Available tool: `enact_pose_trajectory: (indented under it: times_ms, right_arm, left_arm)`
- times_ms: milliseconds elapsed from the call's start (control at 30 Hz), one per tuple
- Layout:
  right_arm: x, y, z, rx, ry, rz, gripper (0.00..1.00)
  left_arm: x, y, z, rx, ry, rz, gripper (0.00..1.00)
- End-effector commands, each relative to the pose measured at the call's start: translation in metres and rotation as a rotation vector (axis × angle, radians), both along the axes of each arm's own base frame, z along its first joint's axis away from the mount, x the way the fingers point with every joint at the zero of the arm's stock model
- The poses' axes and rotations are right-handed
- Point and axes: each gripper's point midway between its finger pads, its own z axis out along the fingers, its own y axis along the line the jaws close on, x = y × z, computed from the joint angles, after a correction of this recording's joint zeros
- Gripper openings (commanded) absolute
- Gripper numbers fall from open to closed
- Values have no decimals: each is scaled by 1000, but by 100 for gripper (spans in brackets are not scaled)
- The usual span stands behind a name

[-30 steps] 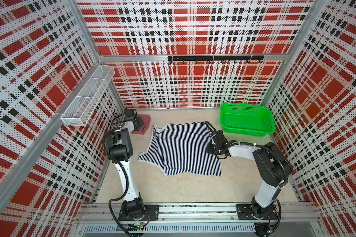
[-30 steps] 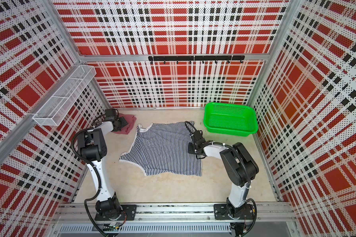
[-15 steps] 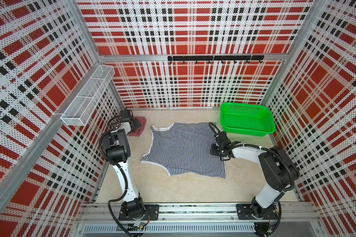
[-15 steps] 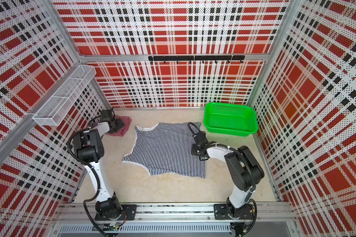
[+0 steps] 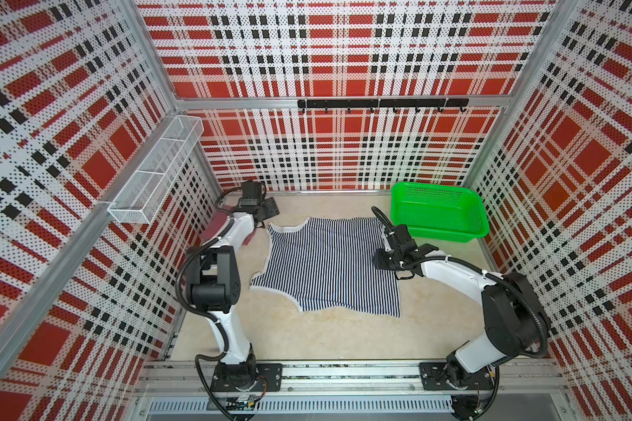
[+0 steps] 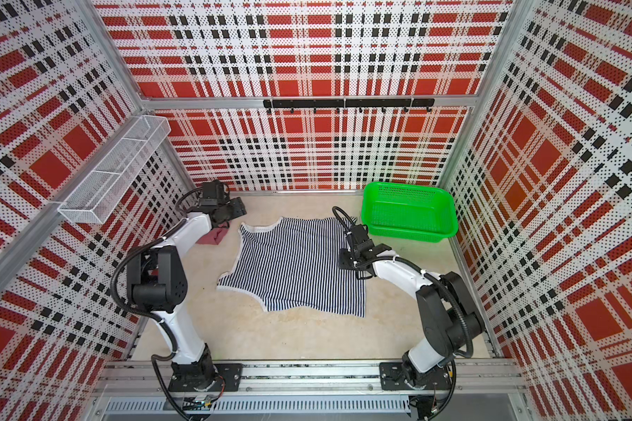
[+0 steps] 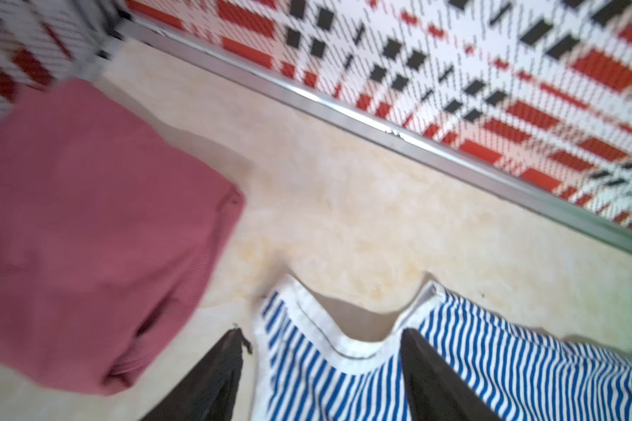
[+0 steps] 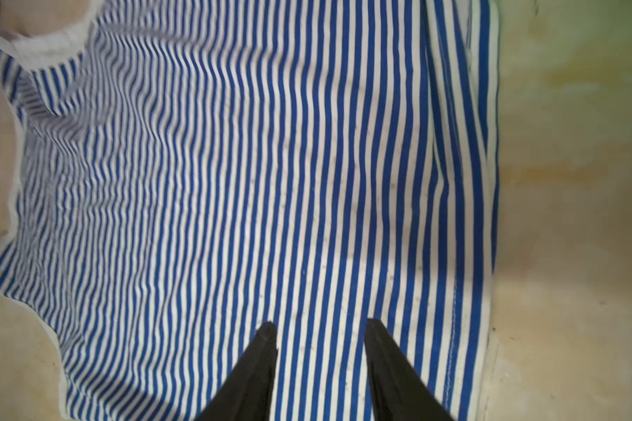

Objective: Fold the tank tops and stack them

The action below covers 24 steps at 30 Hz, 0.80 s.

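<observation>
The striped tank top [image 5: 329, 266] [image 6: 296, 266] lies spread flat in the middle of the table in both top views. The maroon tank top [image 6: 212, 236] [image 7: 88, 226] sits folded at the back left, largely hidden under my left arm. My left gripper [image 5: 265, 218] [image 7: 323, 333] hangs open over the striped top's white-edged strap corner [image 7: 343, 346], one finger on each side of it. My right gripper [image 5: 378, 259] [image 8: 320, 324] is open just above the striped cloth [image 8: 234, 182] near its right edge, gripping nothing.
A green mesh basket [image 5: 438, 233] [image 6: 409, 229] stands at the back right, close behind my right wrist. A white wire shelf [image 5: 157, 171] juts from the left wall and a black hook rail [image 5: 380, 104] runs along the back wall.
The striped top has slid slightly right and lies flatter. My left gripper has moved from the maroon top to the striped top's strap corner. The right jaws have opened wider.
</observation>
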Motion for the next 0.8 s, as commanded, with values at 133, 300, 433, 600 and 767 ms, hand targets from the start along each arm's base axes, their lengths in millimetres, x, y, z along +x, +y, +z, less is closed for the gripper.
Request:
enact_pose_trajectory:
  times_ms: [133, 300, 433, 600, 767]
  right_arm:
    - [-3, -7, -37, -37, 50, -19, 42]
    - [-9, -26, -59, -131, 110, -57, 42]
    - [-9, -38, -54, -165, 99, -72, 42]
    - [-3, -39, -25, -135, 49, -74, 43]
    - [-18, -42, 9, -114, 32, -43, 46]
  left_arm:
    - [-7, -4, -101, -75, 181, 41, 69]
    - [-23, 23, -124, -74, 217, 126, 68]
    - [-27, 33, -117, -40, 213, 153, 68]
    - [-13, 22, -65, -39, 119, 118, 70]
    - [-9, -32, 16, -96, -23, -25, 76]
